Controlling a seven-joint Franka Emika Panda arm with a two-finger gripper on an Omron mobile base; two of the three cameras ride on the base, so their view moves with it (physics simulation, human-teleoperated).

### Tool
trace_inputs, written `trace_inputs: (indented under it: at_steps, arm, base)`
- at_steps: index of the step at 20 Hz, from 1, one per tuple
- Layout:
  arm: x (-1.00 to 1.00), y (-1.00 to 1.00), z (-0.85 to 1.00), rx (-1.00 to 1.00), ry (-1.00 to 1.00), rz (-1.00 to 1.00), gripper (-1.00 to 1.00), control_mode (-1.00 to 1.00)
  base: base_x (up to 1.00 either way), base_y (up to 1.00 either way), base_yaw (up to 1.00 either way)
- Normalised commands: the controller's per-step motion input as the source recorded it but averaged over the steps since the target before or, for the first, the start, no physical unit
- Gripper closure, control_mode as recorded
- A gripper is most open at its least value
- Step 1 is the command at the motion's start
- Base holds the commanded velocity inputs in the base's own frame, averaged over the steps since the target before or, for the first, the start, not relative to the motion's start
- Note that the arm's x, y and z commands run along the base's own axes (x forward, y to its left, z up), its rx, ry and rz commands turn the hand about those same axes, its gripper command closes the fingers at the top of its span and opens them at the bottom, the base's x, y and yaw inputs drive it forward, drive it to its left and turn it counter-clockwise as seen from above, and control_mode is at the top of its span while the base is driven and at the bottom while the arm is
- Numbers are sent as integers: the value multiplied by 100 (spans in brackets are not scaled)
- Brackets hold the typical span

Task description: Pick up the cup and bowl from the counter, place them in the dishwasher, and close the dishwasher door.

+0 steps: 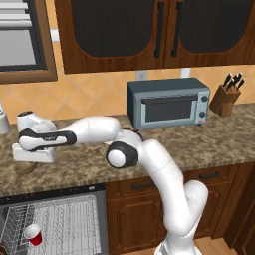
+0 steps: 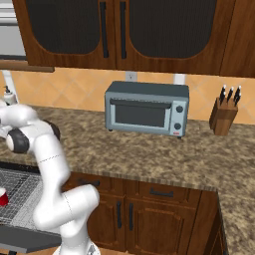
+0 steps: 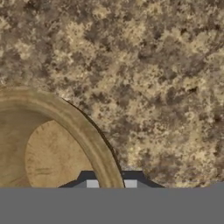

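Hand view: gripper (image 3: 111, 184) straddles bowl (image 3: 57, 144) rim, counter (image 3: 153, 65) beyond.

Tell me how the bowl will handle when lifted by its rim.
The bowl looks wooden and thick-walled, so probably stiff and light. The hand straddles one side of the rim, so it may tilt. Shallow and round, it should sit flat, not roll.

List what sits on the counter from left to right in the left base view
claw over the bowl → toaster oven → knife block, all on the counter.
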Motion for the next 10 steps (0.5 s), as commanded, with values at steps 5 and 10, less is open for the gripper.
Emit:
trace_inputs:
  at_steps: [5,10]
  arm:
    - [-100,-78,-20,8,-27,0,100,-100]
    - [-100,-80,0,10,-22,0,100,-100]
  base:
    - [0,0,0]
    - [0,0,0]
